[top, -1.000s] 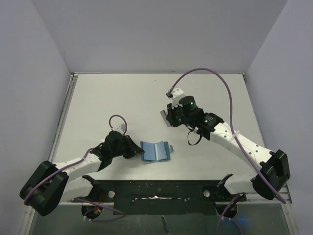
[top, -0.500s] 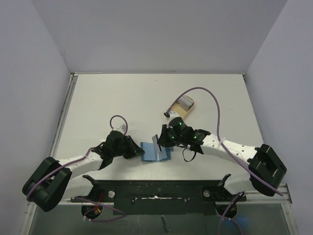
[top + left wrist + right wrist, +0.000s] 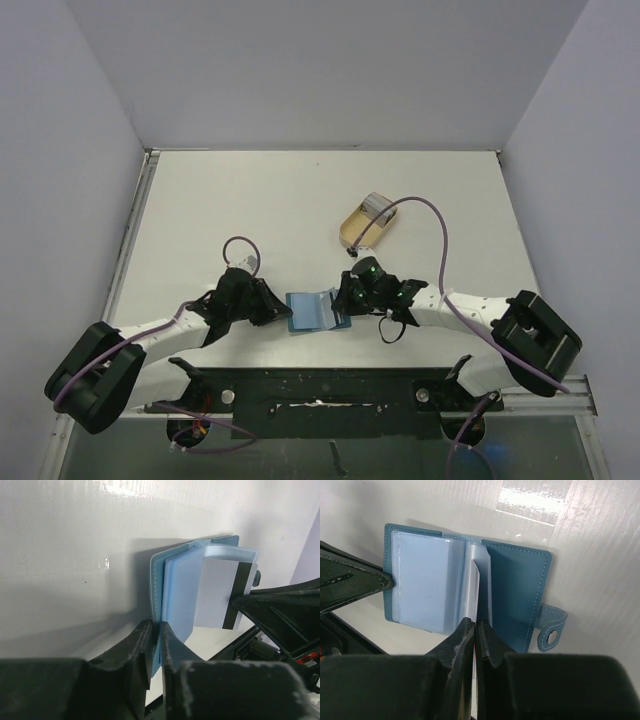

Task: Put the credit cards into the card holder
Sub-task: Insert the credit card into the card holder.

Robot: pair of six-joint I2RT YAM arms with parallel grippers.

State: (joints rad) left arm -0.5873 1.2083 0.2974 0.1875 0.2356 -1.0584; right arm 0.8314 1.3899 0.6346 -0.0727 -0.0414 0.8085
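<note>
- The left gripper (image 3: 156, 627) has its fingers closed on the left cover edge of the card holder, apparently steadying it on the table (image 3: 60, 555).
- The card holder (image 3: 515, 590) lies spread open between the 2 arms, near the table's front edge, with its clear sleeves up and its closing tab on the right arm's side.
- 1 credit card (image 3: 216, 592), white with a dark stripe, meets the middle sleeves. Its tip looks just inside a pocket but not seated.
- The right gripper (image 3: 475, 627) is clamped on that card's near end.
- Farther right and back, the tan dish (image 3: 352, 232) holds at least 1 silvery card (image 3: 374, 205). I judge the task under halfway: this card needs pushing home, and the rest need fetching.
</note>
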